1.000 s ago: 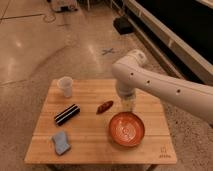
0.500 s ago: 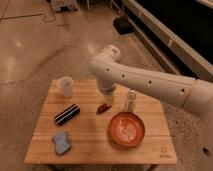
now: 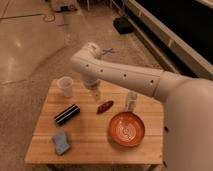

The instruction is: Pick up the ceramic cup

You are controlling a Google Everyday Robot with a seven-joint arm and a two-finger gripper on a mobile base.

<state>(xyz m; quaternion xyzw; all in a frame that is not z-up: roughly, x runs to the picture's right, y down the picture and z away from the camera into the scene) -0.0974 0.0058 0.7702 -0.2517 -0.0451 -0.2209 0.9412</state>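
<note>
The ceramic cup [image 3: 65,86] stands upright, rim up, near the far left corner of the wooden counter [image 3: 90,145]. The gripper [image 3: 95,93] hangs over the counter's far middle, its fingers spread and holding nothing. The cup lies just to its left in the view, apart from it, so the coming move is probably a short sideways reach.
</note>
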